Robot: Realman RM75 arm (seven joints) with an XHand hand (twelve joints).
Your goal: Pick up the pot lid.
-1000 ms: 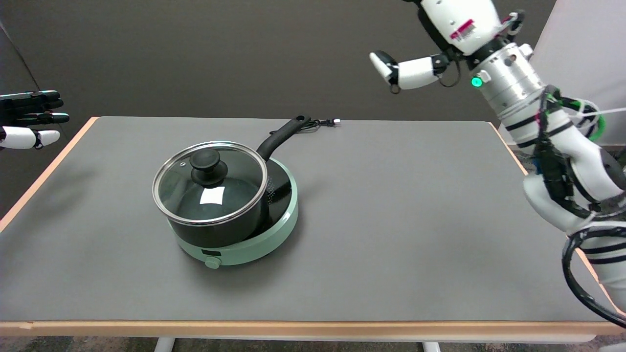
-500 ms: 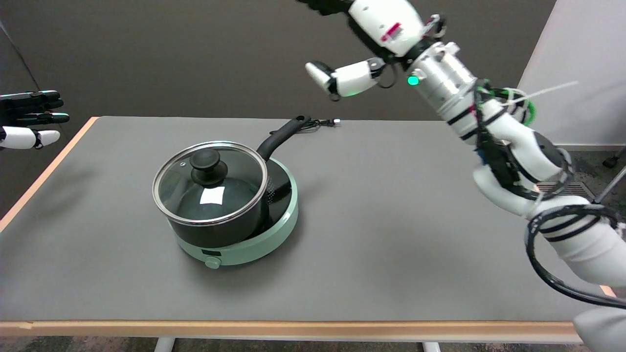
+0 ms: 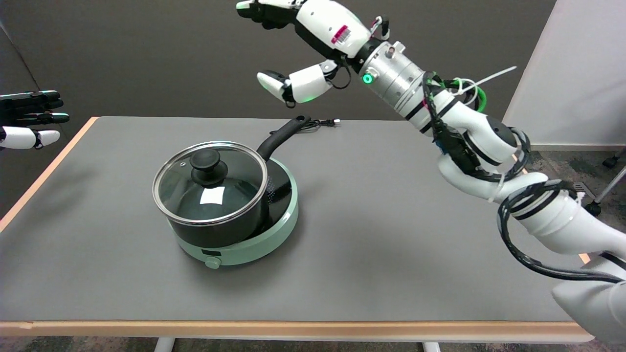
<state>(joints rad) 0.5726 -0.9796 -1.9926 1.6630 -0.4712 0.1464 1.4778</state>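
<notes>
So the right hand (image 3: 303, 39) was up in the air past the far side of the pot, fingers spread wide, nothing in it. Looked like the approach step to me. The pot lid (image 3: 210, 183), glass with a black knob (image 3: 208, 165), was sitting on the pot (image 3: 230, 227), which was on a green hotplate (image 3: 264, 239) left of center on the table (image 3: 391, 234). Next it'd need to drop down over that knob and close around it. Count: one lid, one pot, one hotplate.
</notes>
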